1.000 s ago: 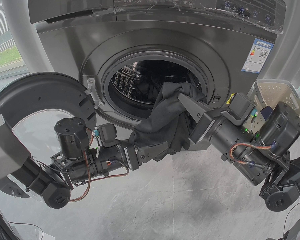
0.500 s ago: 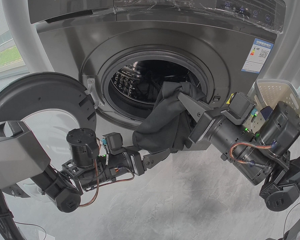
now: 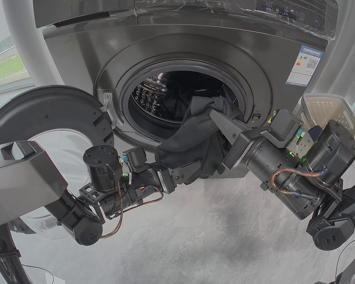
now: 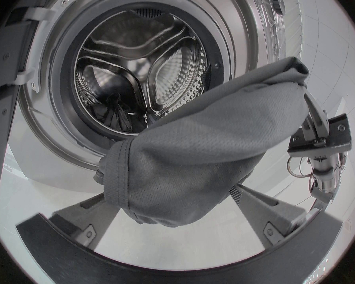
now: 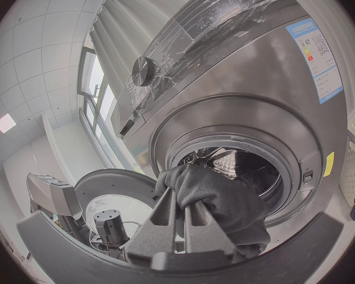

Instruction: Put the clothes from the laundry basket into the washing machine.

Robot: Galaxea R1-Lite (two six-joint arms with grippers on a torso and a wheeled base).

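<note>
**Head view:** The left arm has swung in from the lower left towards the middle of the frame. The left gripper (image 3: pixel 188 171) now sits under the hanging tail of the dark grey knitted garment (image 3: pixel 197 139) and has its open fingers around it. The right gripper (image 3: pixel 213 114) has kept its place. I judge this to be the start of a grip, so that the loose tail can follow the rest into the grey front-loading washing machine (image 3: pixel 225 40). The garment hangs at centre, its top at the right rim of the opening and most of it outside. The cream perforated laundry basket (image 3: pixel 331 111) stands at the right edge.

**Left wrist view:** This claw is spread wide, with the cloth draped across it and not pinched. A dark crumpled piece (image 4: pixel 114 115) lies in the shiny steel drum (image 4: pixel 146 71) at upper left.

**Right wrist view:** This claw points up at the opening and is closed narrow on a bunch of the garment at lower centre.
</note>
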